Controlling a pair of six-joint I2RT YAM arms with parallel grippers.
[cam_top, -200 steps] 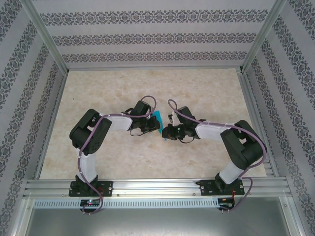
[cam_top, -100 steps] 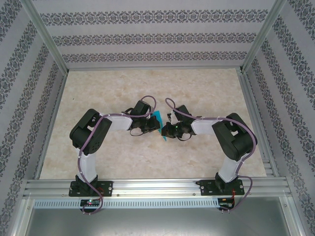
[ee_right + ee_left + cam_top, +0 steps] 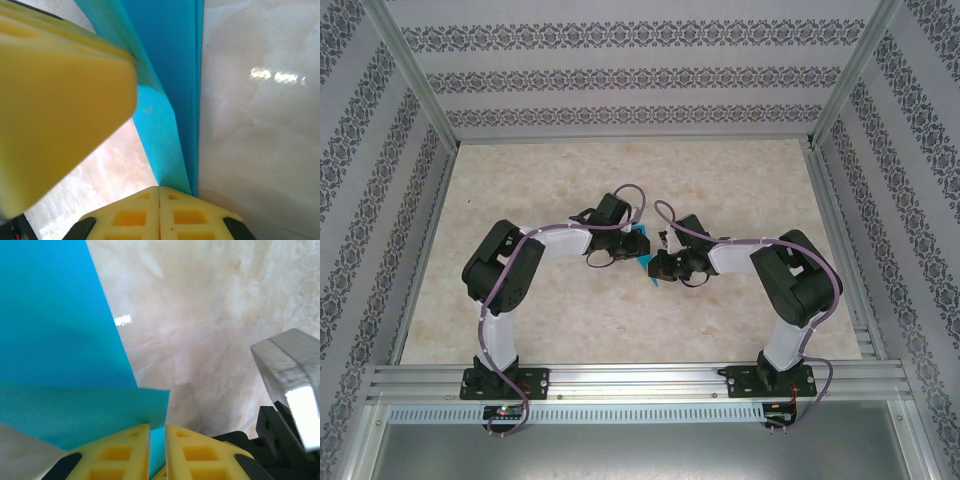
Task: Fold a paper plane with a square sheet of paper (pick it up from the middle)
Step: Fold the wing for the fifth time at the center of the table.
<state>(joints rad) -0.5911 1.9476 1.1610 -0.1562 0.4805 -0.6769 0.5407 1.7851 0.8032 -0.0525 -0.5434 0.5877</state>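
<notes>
Moved since a second ago: the left arm's wrist has shifted a little toward the far side, the right arm's elbow has drawn in toward the middle, and the paper stays between the two grippers.
Arms: two, bolted at the near rail and bent inward so that their wrists meet near the middle of the table [image 3: 720, 180].
Grippers: two, each with two yellow fingers.
Sheet of paper [image 3: 640, 240]: one, bright cyan-blue and plain. It is already folded and stands on edge between the grippers at mid-table. The left wrist view shows one broad glossy panel [image 3: 55, 340] with a paler flap below it. The right wrist view shows a narrow strip [image 3: 165, 60] with layered edges.
Left gripper [image 3: 623, 247]: its jaws stand a narrow slit apart [image 3: 157, 432], and the paper's lower corner runs into the slit. Whether the pads press the paper cannot be told.
Right gripper [image 3: 658, 266]: its fingers are pressed together with no gap [image 3: 160, 195], pinching the paper's lower end.
Extra finger in the right wrist view: one large blurred yellow pad [image 3: 60, 100], close at upper left and touching the paper's side.
Table surface: one, pale and marbled.
Walls: patterned grey-and-white panels on three sides.
</notes>
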